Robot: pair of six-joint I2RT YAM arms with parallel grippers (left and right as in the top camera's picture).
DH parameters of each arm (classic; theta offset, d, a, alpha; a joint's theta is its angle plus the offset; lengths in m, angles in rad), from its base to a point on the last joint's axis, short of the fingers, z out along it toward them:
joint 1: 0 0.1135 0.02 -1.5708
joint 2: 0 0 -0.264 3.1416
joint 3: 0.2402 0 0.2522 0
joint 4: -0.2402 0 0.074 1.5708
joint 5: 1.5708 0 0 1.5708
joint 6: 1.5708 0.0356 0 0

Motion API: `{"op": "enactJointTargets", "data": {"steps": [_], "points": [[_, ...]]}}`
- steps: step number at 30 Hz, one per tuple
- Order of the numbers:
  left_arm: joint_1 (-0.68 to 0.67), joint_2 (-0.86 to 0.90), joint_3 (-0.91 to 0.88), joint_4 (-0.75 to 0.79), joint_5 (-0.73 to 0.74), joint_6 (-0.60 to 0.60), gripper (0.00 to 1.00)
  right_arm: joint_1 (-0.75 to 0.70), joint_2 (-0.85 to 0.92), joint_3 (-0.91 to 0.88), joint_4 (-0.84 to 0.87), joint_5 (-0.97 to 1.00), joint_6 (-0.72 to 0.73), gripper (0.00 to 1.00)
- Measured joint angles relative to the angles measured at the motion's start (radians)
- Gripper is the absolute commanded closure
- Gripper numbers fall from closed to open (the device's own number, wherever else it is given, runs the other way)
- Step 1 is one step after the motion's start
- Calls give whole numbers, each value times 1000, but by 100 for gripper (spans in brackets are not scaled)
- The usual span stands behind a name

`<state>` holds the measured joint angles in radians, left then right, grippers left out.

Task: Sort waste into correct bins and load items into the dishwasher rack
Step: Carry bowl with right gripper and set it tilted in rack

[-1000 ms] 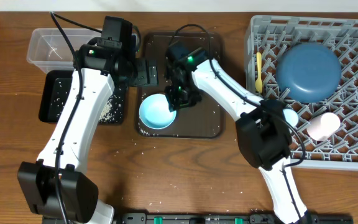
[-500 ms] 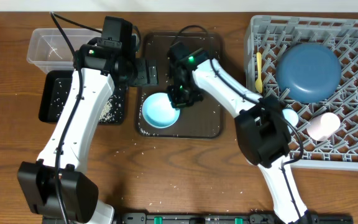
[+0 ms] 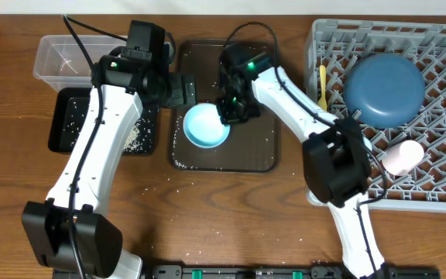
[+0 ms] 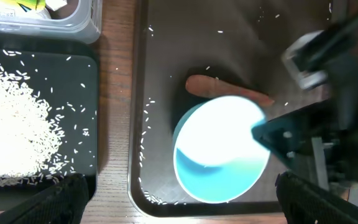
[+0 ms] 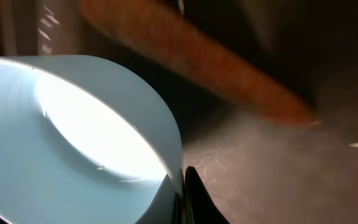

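My right gripper is shut on the rim of the light blue bowl and holds it tilted above the dark brown tray. The bowl fills the left of the right wrist view and shows in the left wrist view. The orange carrot stick lies on the tray behind it and also shows in the right wrist view. My left gripper is open and empty, above the tray's left side. The grey rack holds the dark blue plate, yellow spoon, pink cup and part of a light blue cup.
The clear tub stands at the back left with paper in it. The black tray in front of it holds white rice. Loose rice grains lie on the brown tray's edge and on the table.
My right gripper has closed on the light blue bowl and moved it toward the back and slightly to the right over the brown tray. The left arm has not moved.
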<state>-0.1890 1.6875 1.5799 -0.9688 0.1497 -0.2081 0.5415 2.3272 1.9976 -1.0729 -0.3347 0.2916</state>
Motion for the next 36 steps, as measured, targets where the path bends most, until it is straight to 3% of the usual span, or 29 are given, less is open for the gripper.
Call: {"op": "enactJointTargets", "data": {"steps": [8,16,24,29,36], "points": [[0,0,0,0,0,0,1,-84,-218,-2,28,281,-6,99],[0,0,0,0,0,0,1,-143,-267,-2,93,877,39,99],[0,0,0,0,0,0,1,-146,-265,-2,278,1402,69,99],[0,0,0,0,0,0,1,-174,-265,-2,366,1524,60,99],[0,0,0,0,0,0,1,-296,-248,-2,404,1511,56,99]]}}
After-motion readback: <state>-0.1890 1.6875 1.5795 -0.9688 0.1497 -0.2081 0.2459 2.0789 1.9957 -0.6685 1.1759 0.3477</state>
